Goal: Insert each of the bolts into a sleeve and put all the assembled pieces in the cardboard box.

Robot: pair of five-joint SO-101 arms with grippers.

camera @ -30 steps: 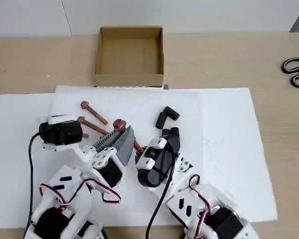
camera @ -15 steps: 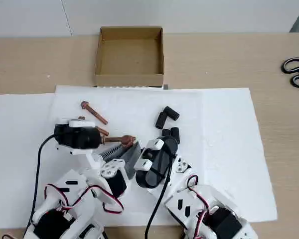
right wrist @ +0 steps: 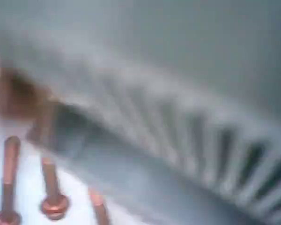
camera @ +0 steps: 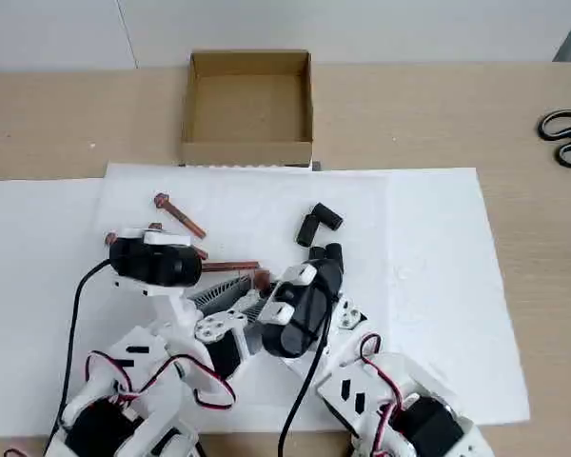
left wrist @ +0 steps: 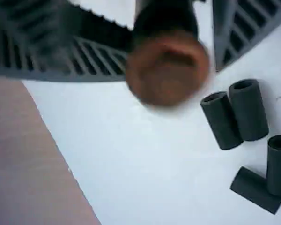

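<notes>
Left gripper [camera: 240, 279], in the high view, is open beside a bolt [camera: 230, 267] lying loose on the white paper [camera: 428, 248]. Whether the right arm's gripper holds anything I cannot tell. The cardboard box [camera: 247, 150] is empty, so by my reading nothing is boxed yet. Loose bolts [camera: 178, 214] lie near the left gripper, sleeves [camera: 321, 217] just past the right arm, and scissors [camera: 566, 133] well apart. In the left wrist view the jaws stand apart on either side of a bolt with a black sleeve behind its head, with four bare sleeves on the paper nearby. In the right wrist view three loose bolts lie on the paper, and a ribbed jaw crowds in close.
</notes>
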